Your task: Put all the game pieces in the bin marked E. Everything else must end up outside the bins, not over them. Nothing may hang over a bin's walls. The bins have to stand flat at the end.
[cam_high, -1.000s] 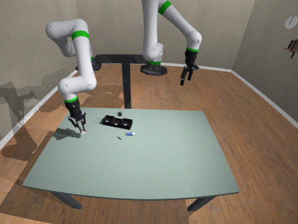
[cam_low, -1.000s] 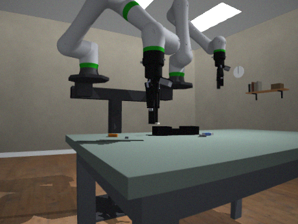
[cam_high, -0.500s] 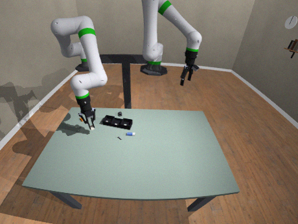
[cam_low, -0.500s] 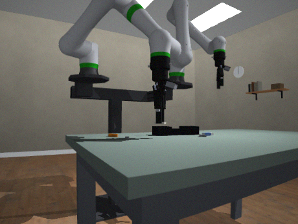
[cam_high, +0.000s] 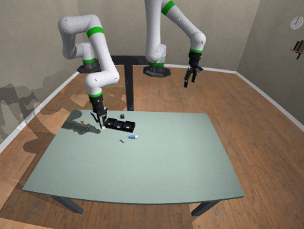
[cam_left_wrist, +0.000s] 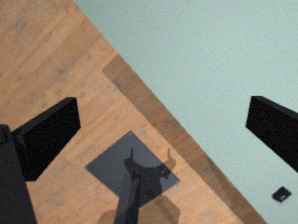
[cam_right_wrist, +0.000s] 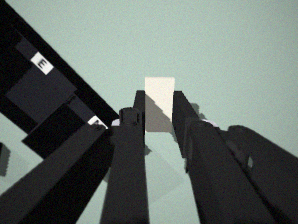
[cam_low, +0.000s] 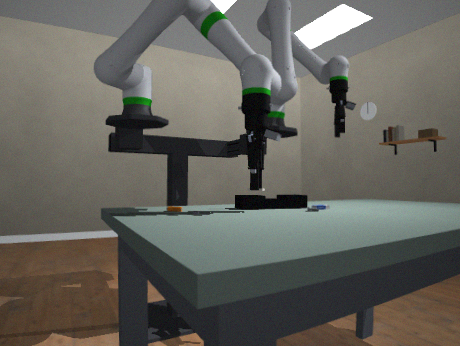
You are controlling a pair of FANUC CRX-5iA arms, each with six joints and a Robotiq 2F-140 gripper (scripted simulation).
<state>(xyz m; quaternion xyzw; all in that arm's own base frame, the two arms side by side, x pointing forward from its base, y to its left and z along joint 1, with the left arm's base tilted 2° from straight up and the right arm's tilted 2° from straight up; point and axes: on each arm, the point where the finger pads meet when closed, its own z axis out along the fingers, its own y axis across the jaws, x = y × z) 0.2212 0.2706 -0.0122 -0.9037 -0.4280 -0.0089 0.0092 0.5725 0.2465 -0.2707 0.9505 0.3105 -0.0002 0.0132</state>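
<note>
Right gripper (cam_high: 102,125) (cam_low: 256,189) (cam_right_wrist: 159,97), pads closed on white block (cam_high: 103,128) (cam_low: 262,189) (cam_right_wrist: 160,105) beside bin row (cam_high: 118,124) (cam_low: 270,202) (cam_right_wrist: 65,72): clear its wall, centre over E, lower before release.

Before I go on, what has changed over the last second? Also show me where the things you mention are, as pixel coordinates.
The right gripper (cam_high: 103,126) (cam_low: 256,188) (cam_right_wrist: 158,104) carried the white block (cam_high: 103,128) (cam_low: 263,189) (cam_right_wrist: 159,106) rightward in the top view, up to the row of bins (cam_high: 117,128) (cam_low: 250,202) (cam_right_wrist: 42,95). Nothing was let go. The left gripper (cam_high: 190,84) (cam_low: 340,134) (cam_left_wrist: 162,112), bins and blue-and-white item (cam_high: 132,137) (cam_low: 319,207) stayed put.
</note>
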